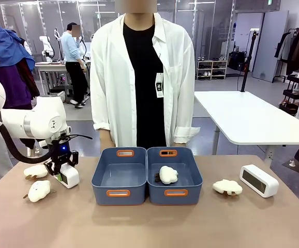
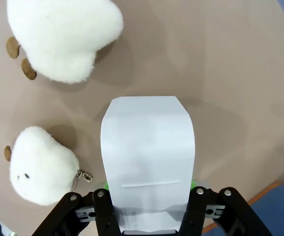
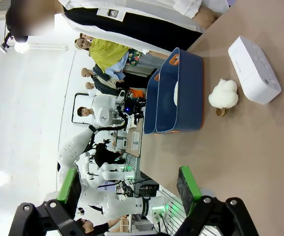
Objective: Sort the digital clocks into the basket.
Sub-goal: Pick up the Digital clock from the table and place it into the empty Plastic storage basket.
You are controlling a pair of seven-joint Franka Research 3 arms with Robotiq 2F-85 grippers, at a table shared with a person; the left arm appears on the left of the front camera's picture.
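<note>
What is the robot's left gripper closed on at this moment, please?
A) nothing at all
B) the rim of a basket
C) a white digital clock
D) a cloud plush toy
C: the left gripper is shut on the white digital clock, with its green pads against the clock's two sides. The cloud plush toys lie apart from it on the table.

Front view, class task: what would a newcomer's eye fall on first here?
Probably the left gripper at the left of the table, shut on a white digital clock, with two plush toys beside it. Next, the two joined blue-grey baskets in the middle, the right one holding a plush toy. A second digital clock lies far right.
</note>
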